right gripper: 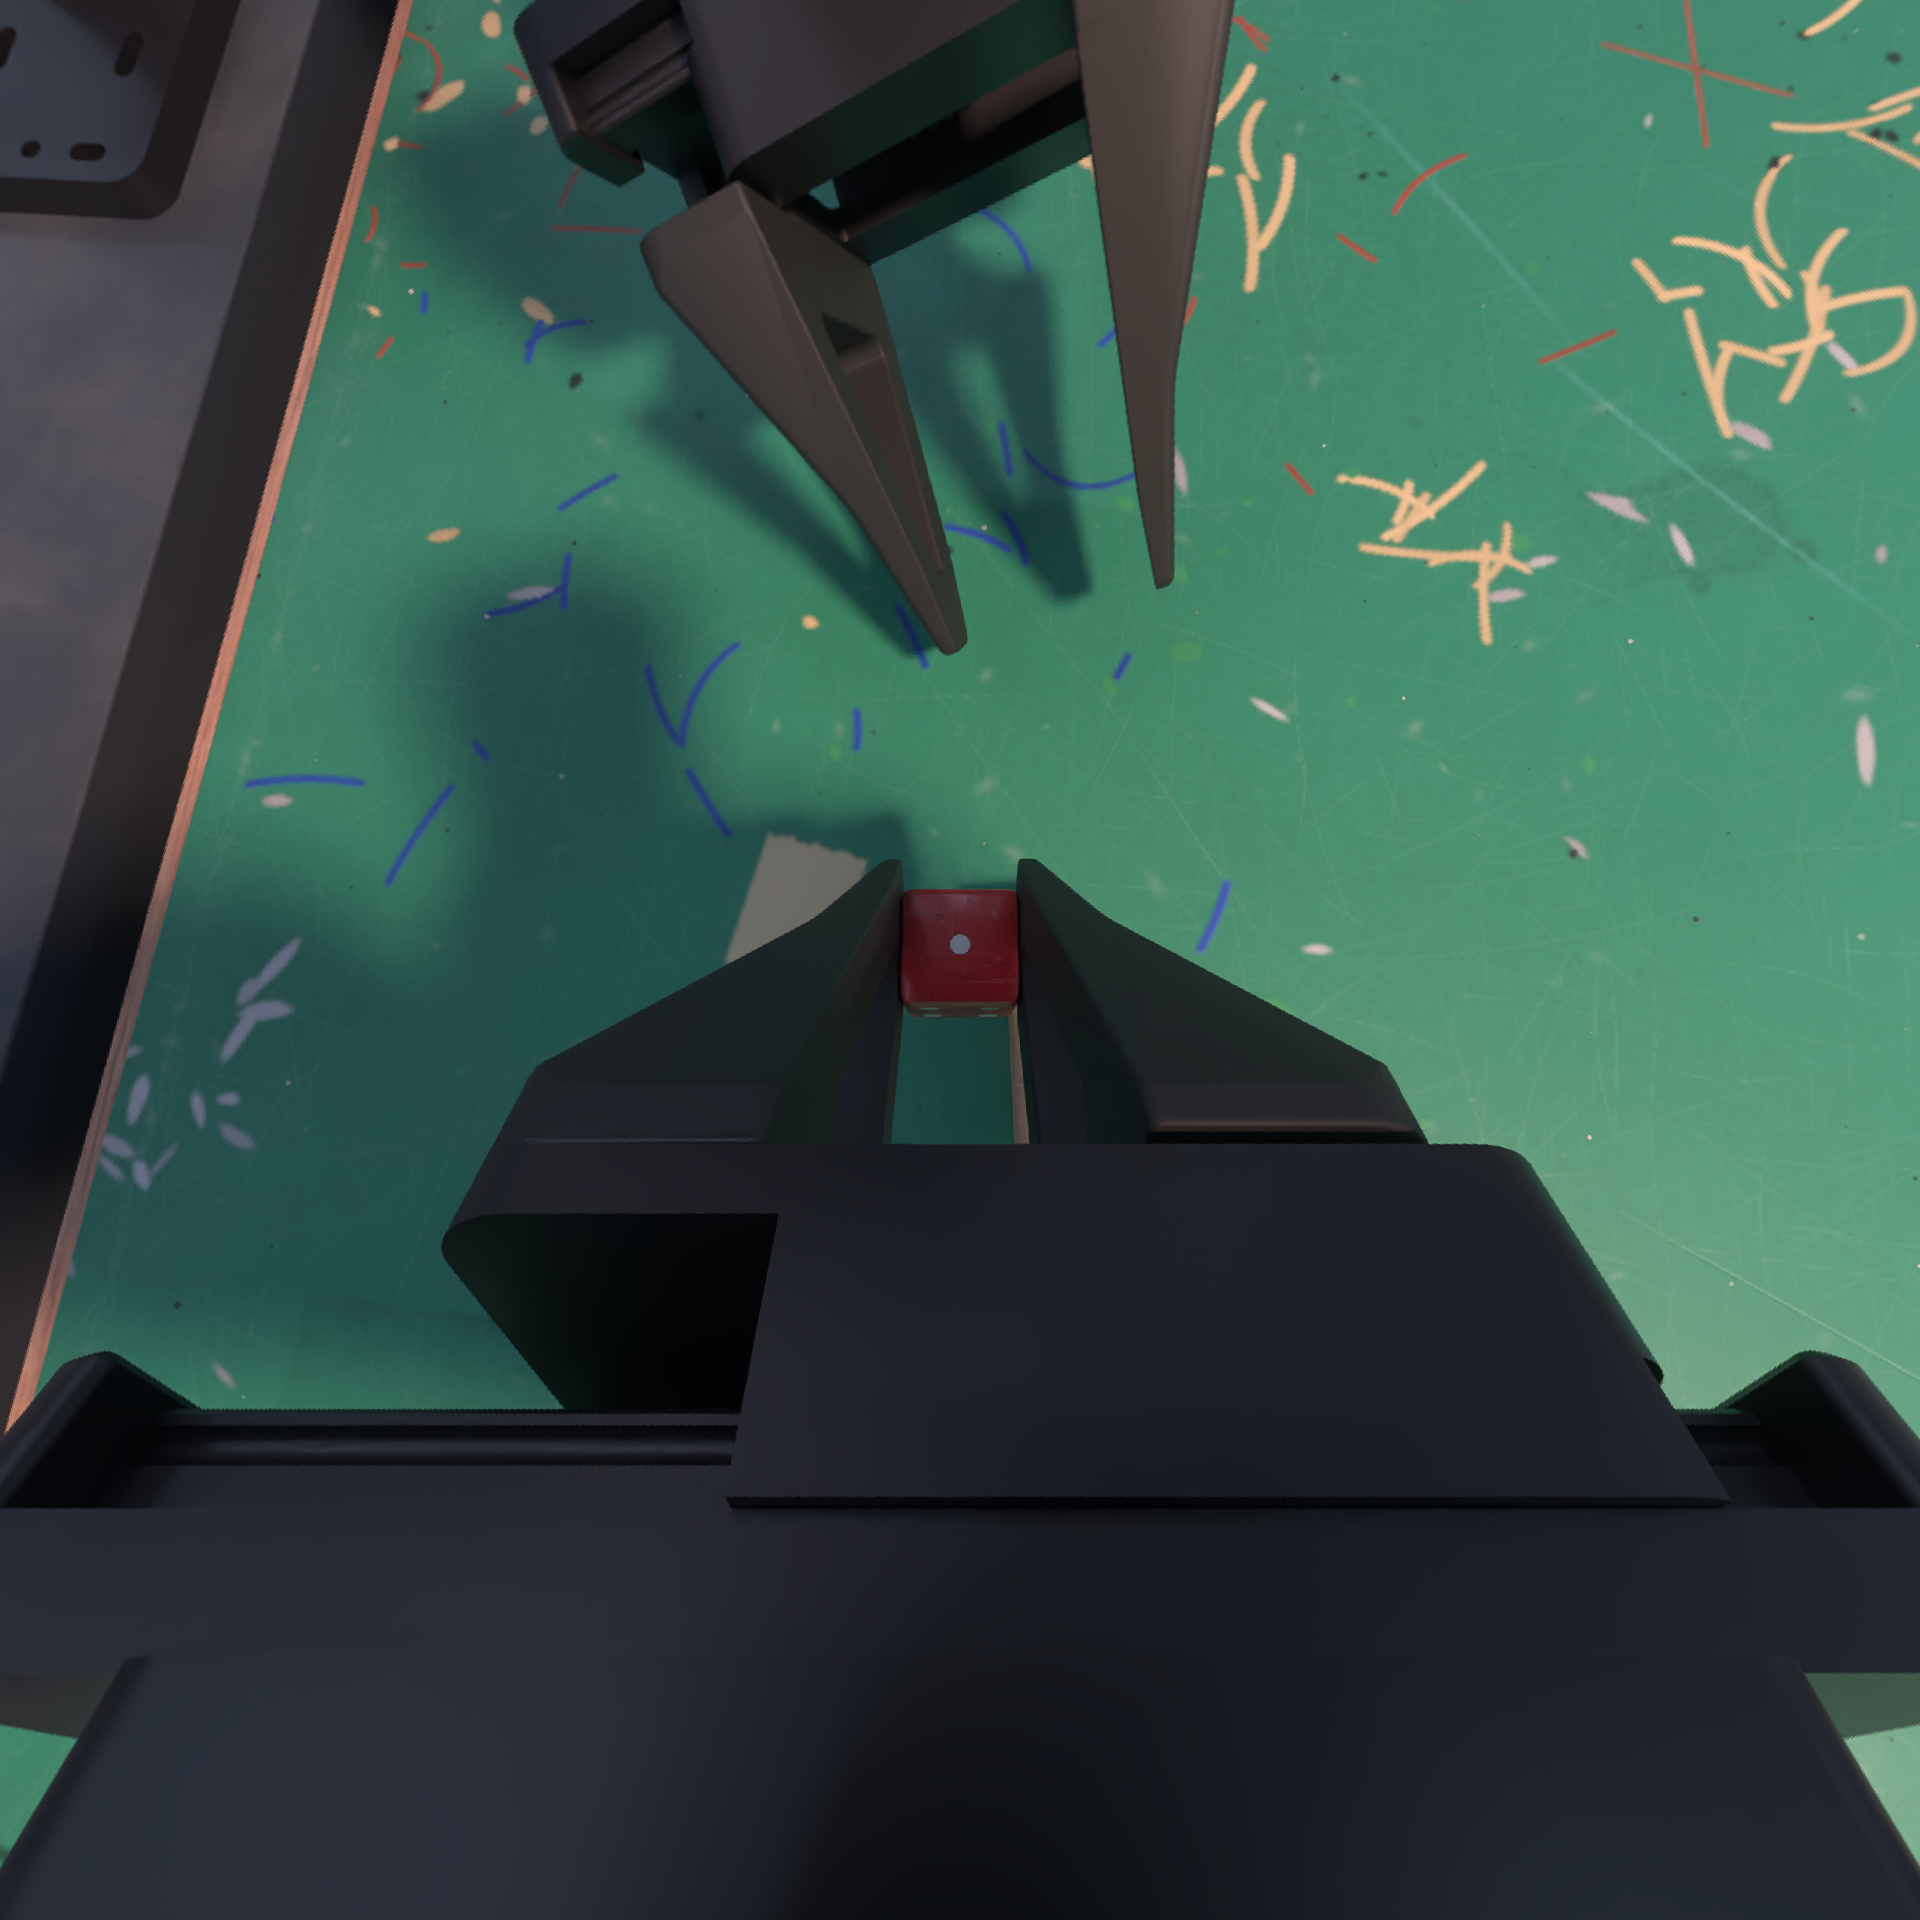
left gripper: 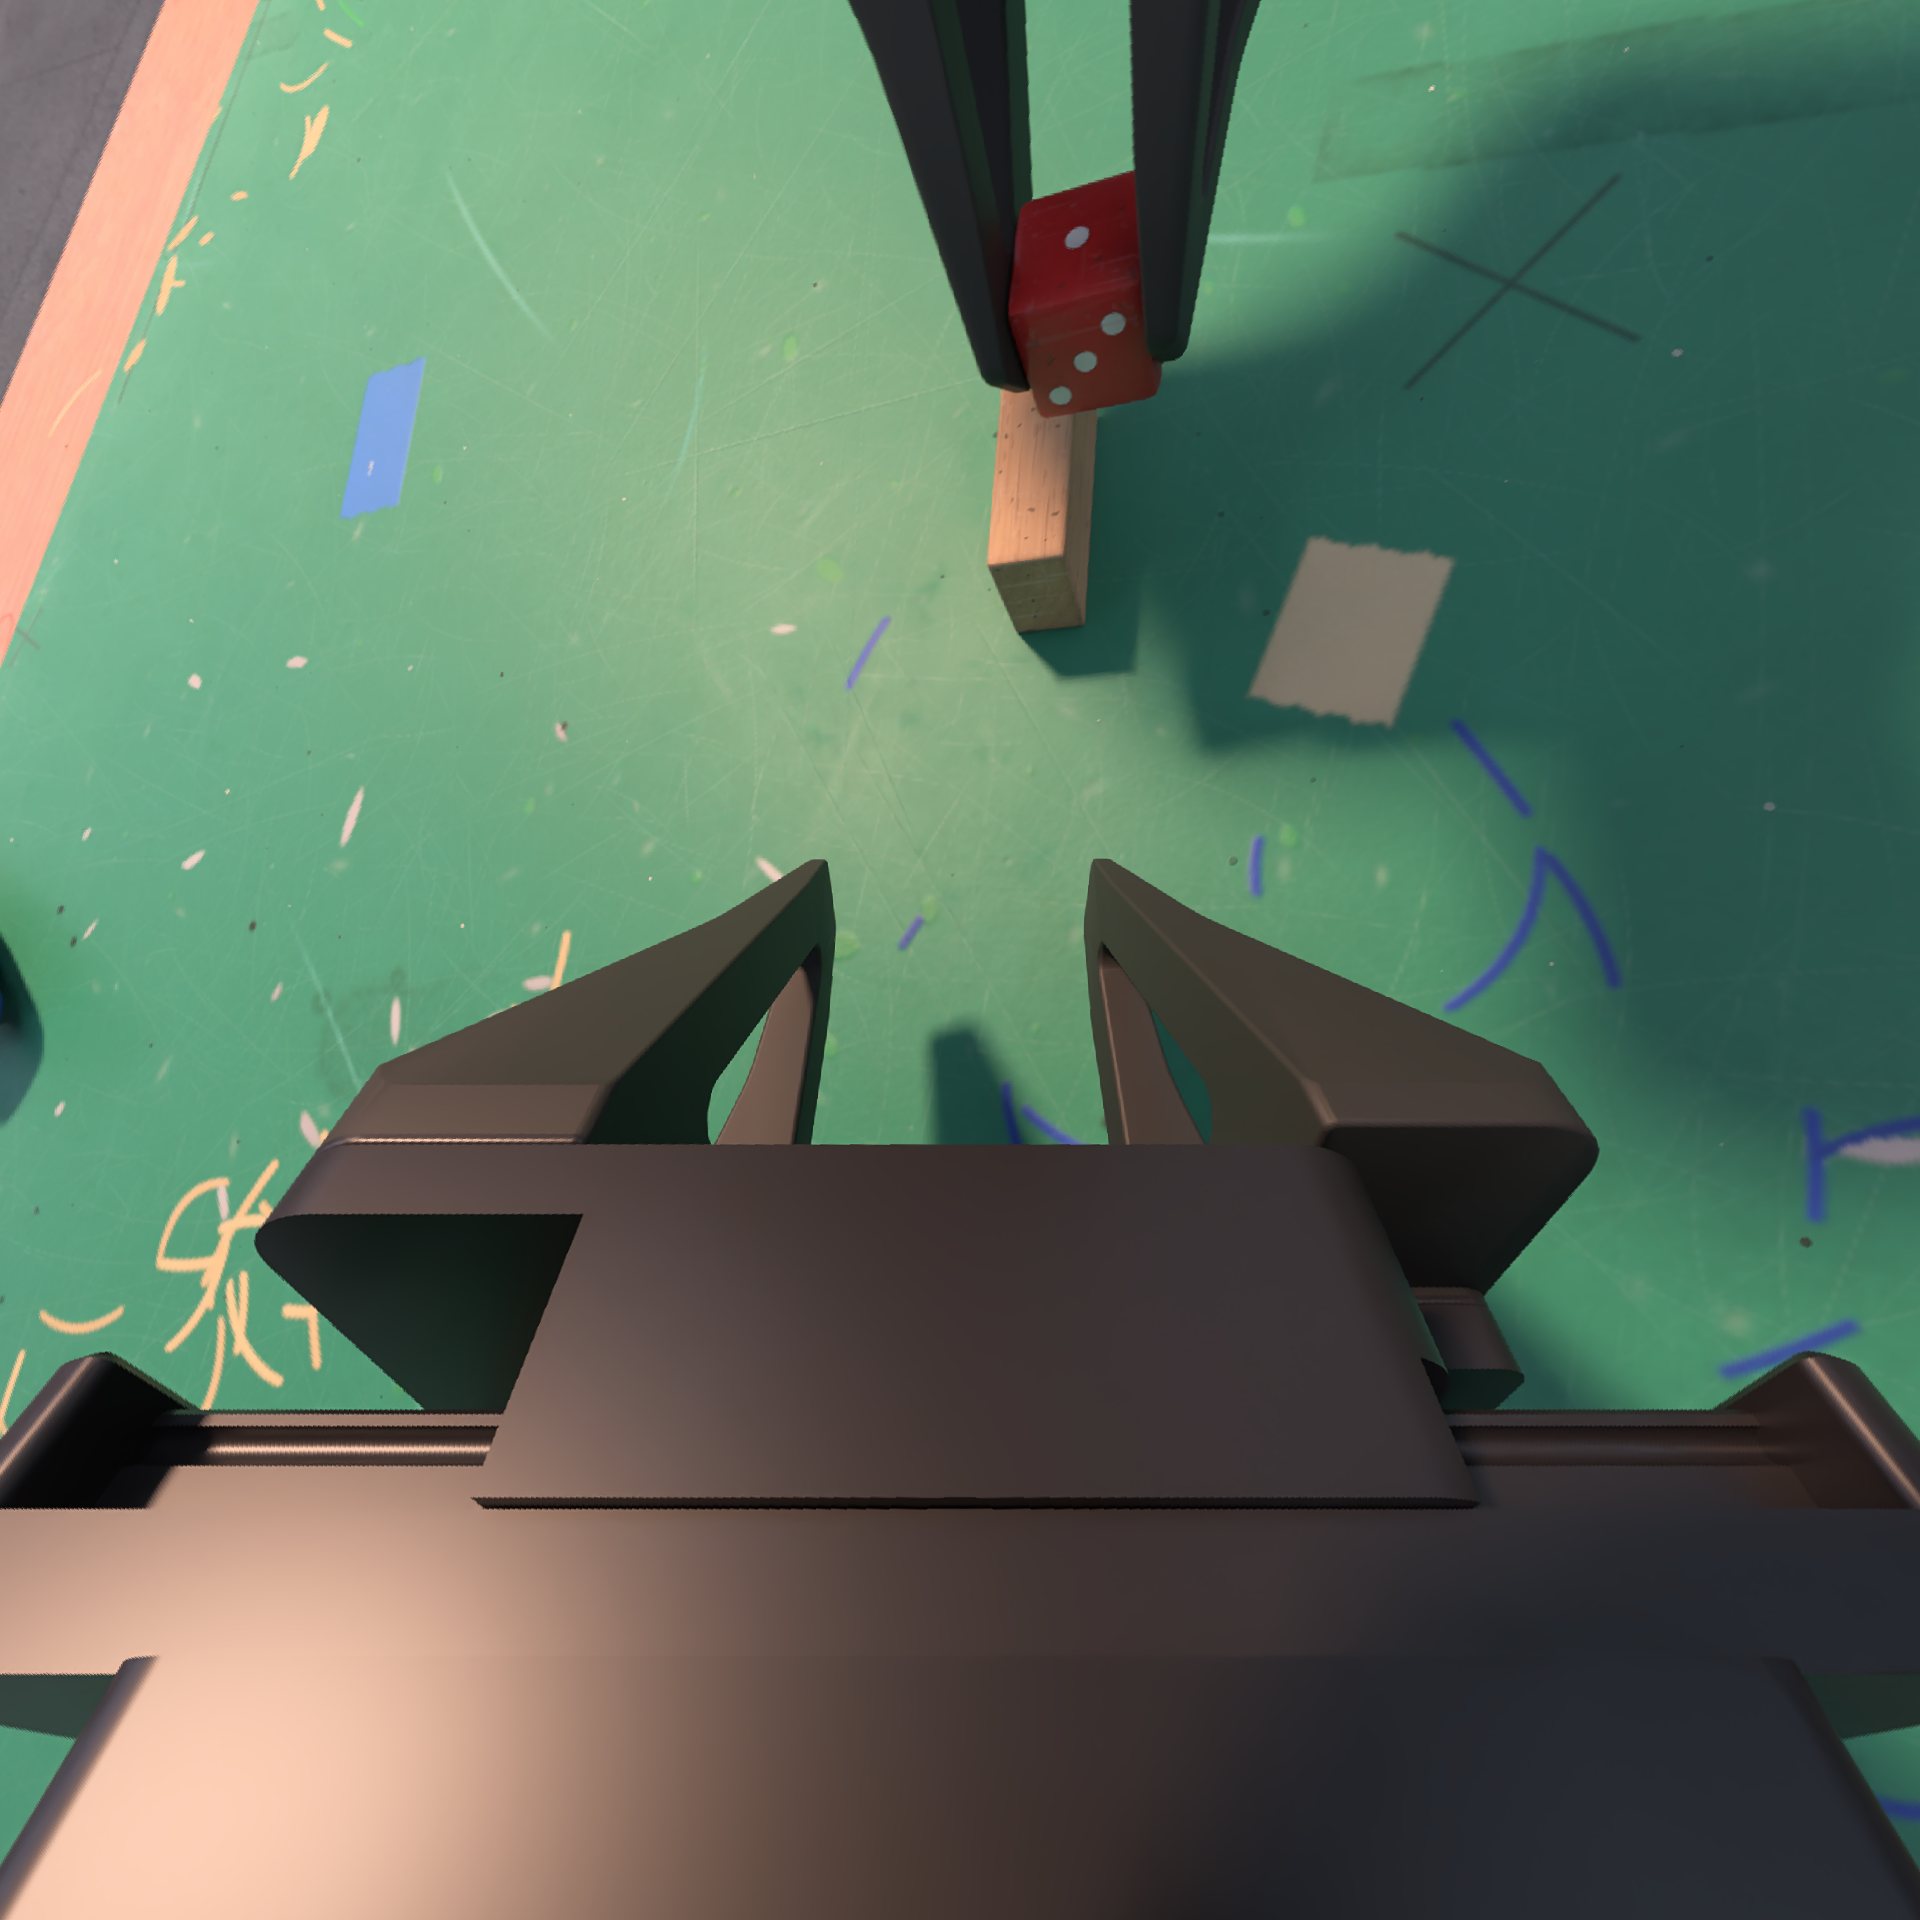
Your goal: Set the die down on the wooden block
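Observation:
A red die [left gripper: 1081,296] with white pips is gripped between the fingers of my right gripper [left gripper: 1086,358], which comes down from the top of the left wrist view. The die sits over the far end of a pale wooden block [left gripper: 1039,520] lying on the green mat; whether it touches the block I cannot tell. In the right wrist view my right gripper [right gripper: 958,883] is shut on the die [right gripper: 958,951], and only a thin strip of the block [right gripper: 1018,1081] shows below it. My left gripper [left gripper: 956,873] is open and empty, hanging nearer than the block.
A beige paper patch [left gripper: 1351,634] lies right of the block, blue tape [left gripper: 382,436] to the left. The mat's orange edge [left gripper: 94,312] runs along the far left. A dark metal plate [right gripper: 94,125] lies beyond the mat edge. My left gripper [right gripper: 1060,613] hangs ahead in the right wrist view.

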Controlling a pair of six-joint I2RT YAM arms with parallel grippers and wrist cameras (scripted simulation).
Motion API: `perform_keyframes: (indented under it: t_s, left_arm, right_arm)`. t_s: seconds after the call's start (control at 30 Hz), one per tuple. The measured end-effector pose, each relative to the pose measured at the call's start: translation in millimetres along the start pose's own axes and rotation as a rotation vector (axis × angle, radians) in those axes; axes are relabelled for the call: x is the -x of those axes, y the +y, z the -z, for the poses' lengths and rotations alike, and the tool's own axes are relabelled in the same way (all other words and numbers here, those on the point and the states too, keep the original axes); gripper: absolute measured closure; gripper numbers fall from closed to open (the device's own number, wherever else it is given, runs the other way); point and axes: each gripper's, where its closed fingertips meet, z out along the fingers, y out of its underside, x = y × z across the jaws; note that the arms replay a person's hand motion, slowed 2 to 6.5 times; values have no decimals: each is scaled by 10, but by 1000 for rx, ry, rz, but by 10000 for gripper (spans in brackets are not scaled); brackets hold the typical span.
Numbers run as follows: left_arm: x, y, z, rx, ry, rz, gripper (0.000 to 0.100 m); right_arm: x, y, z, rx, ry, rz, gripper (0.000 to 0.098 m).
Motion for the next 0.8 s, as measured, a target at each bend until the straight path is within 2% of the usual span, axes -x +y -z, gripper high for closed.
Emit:
perform_keyframes:
  t_s: [0.33,0.8]
  left_arm:
    - [133,33,69,-41,8,31,572]
    - [388,-115,240,-232,1,147,575]
  right_arm:
    - [-43,79,-32,35,-30,-9,799]
    - [-94,132,-48,19,-66,-51,799]
